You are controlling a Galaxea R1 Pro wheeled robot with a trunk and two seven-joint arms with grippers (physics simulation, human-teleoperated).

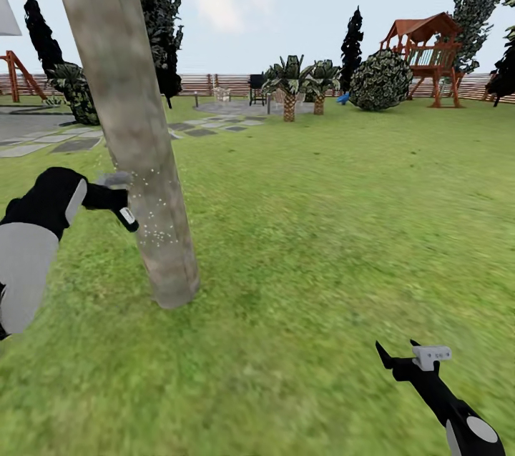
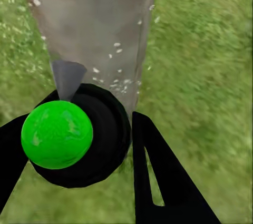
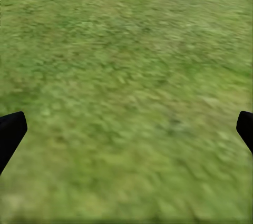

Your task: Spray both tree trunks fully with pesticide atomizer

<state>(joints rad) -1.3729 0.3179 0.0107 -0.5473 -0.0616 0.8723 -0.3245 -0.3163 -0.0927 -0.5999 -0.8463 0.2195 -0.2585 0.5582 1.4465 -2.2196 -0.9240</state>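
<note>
Spraying is under way on one tree. The left gripper (image 1: 123,207) holds the atomizer (image 1: 126,216) against the near side of a thick, leaning grey-brown trunk (image 1: 136,134), its fingers (image 2: 158,176) clenched around the bottle's dark body. From the left wrist, the bottle's green spot (image 2: 57,134) faces the camera and its grey nozzle (image 2: 67,78) points at the bark just beyond.

White specks of pesticide (image 1: 154,216) dot the lower trunk near the nozzle, and more hang in front of the bark in the left wrist view (image 2: 113,63). The specks cover a small patch only; the trunk above and below looks bare, so this tree seems far from fully covered. Picking up the bottle is done. A second thick trunk would still need spraying, though which distant tree that might be is hard to tell from here.

The right gripper (image 1: 400,359) hangs low over the lawn (image 1: 343,227), fingers (image 3: 11,132) spread wide and empty, with grass between them.

Counted: one atomizer, one mottled trunk close by, two grippers, two short palms (image 1: 290,88) near the fence (image 1: 214,83), one red-roofed play tower (image 1: 425,56).
</note>
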